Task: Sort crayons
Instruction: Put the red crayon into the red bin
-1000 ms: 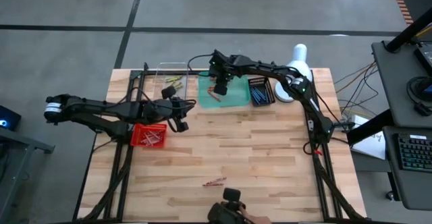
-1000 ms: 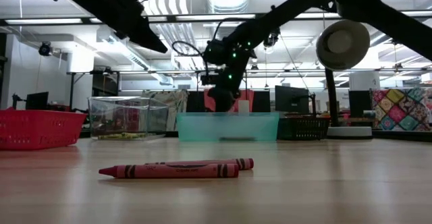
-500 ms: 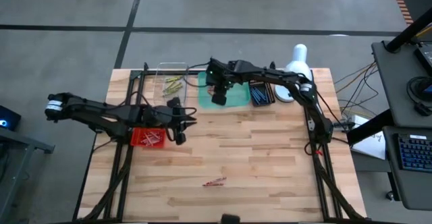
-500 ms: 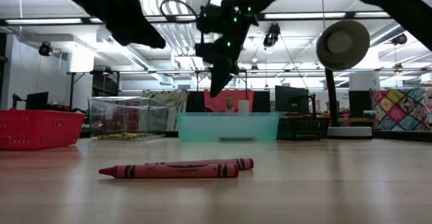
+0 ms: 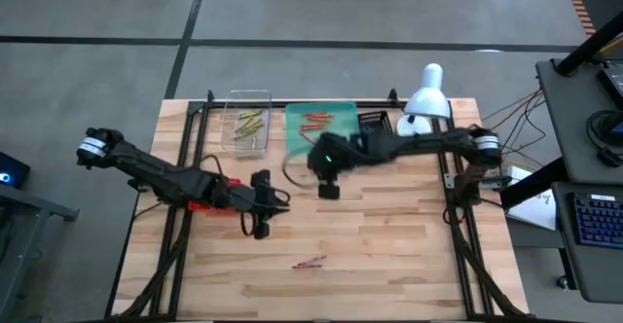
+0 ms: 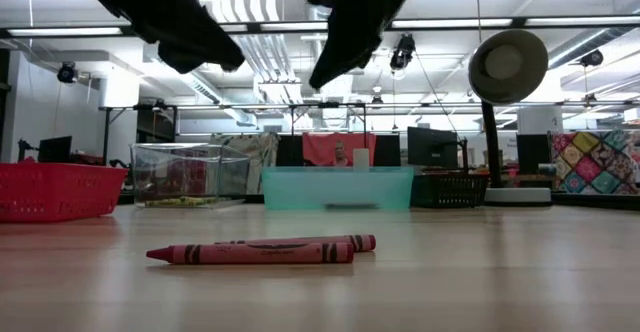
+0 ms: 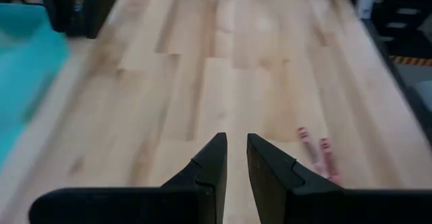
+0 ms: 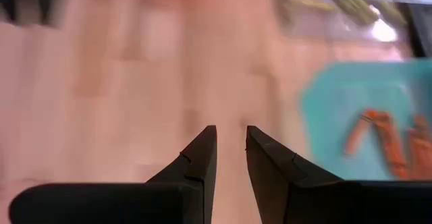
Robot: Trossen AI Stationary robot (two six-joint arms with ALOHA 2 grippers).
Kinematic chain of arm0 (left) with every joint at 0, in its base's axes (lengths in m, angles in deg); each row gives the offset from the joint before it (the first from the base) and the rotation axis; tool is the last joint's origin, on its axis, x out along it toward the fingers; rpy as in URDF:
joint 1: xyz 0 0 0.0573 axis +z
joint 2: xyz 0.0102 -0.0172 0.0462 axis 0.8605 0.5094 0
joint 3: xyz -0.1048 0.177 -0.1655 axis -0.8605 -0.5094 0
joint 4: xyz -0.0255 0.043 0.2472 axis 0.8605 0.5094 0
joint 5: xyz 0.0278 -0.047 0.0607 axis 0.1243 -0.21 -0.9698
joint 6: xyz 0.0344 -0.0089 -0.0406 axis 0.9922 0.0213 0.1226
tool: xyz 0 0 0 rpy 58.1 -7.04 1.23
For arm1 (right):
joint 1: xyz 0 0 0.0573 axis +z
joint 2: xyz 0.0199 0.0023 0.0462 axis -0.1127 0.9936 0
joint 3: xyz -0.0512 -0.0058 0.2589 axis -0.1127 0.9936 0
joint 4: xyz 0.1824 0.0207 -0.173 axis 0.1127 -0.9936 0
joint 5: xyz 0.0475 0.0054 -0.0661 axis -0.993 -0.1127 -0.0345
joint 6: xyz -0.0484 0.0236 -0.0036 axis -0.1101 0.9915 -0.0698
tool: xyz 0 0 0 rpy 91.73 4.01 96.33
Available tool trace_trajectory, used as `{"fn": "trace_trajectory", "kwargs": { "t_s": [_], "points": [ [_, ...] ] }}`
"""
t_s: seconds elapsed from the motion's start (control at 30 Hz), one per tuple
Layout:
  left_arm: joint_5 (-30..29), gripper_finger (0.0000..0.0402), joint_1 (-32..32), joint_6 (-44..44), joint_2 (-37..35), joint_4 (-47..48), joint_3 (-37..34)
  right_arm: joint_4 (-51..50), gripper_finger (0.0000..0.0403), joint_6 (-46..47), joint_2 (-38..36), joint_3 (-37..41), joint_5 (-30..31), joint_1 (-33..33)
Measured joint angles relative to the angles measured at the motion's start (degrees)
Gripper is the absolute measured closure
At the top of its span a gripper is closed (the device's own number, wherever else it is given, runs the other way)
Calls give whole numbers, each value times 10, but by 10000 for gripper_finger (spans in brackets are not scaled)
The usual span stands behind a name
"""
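Change of state: the right end effector has left the teal tray in the upper centre of the high view and now hangs over bare tabletop just below that tray. Its fingers stand slightly apart with nothing between them. Orange crayons lie in the tray. In my judgement a deposit has just been completed and the arm is returning for another pick.

The left end effector has moved down and right from beside the red mesh basket, now largely hidden under the arm at centre left. Its fingers show a narrow gap and carry nothing.

Remaining work: two red crayons lie side by side, touching, at lower centre of the high view, and at lower right of the left wrist view. They are the only loose crayons visible on the tabletop. Yellow-green crayons sit in the clear tray at upper left.

Clearance: open wood surrounds the red pair on all sides, well apart from the tabletop's lower edge. Both end effectors are near the centre, close to each other. A shared approach risks arm contact, so one arm should yield. The lamp stands at upper right, clear of the working path.
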State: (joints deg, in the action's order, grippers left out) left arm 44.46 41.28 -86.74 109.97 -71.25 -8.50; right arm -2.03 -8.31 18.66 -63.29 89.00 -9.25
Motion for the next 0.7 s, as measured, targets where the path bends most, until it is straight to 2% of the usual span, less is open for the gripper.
{"fn": "trace_trajectory", "kwargs": {
  "t_s": [0.27, 0.47, 0.63, 0.7],
  "points": [
    [0, 361, -49, -27, 99, -124, 0, 207, 333, 47, -92, 183, 7, 112],
    [-1, 361, -67, -70, 176, -222, 2, 228, 335, 75, -109, 247, 90, 179],
    [0, 361, -71, -97, 220, -229, 2, 246, 331, 95, -109, 276, 110, 217],
    [18, 361, -71, -102, 235, -228, 2, 248, 331, 114, -109, 282, 111, 225]
  ]
}}
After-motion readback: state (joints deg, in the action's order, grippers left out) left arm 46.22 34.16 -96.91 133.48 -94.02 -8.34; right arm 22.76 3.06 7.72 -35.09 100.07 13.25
